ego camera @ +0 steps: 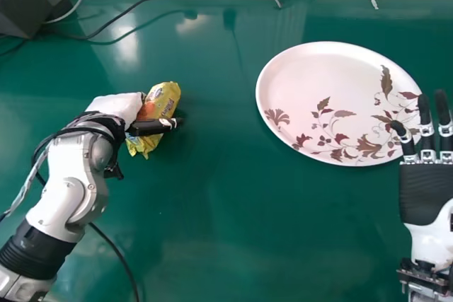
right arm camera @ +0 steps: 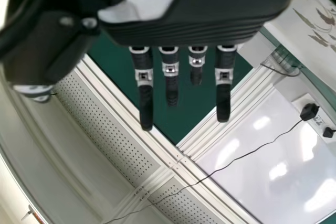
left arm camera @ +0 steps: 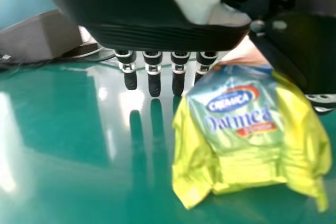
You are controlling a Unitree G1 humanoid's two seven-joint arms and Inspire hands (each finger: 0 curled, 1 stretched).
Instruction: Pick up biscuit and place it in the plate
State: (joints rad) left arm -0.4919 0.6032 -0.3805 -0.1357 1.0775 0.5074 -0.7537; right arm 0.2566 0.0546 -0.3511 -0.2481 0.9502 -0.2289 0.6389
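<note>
The left arm [ego camera: 67,206] has glossy white shells, round joint caps, a black cuff [ego camera: 32,256] and black and grey cables. Left hand [ego camera: 152,126] and right hand [ego camera: 423,192] pair white casings, ribbed black panels and black fingers [ego camera: 403,134] ringed in silver.

The desk [ego camera: 226,235] is smooth and glossy, with bright reflections towards eleven o'clock. At two o'clock, the plate [ego camera: 311,76] looks smooth with a soft sheen. At nine, the biscuit [ego camera: 163,98] has crinkled, shiny plastic wrapping. At three, the right hand [ego camera: 425,192] has a ribbed, matt palm.

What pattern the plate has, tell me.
Brown and reddish leafy sprays on the plate; best in the head view.
</note>
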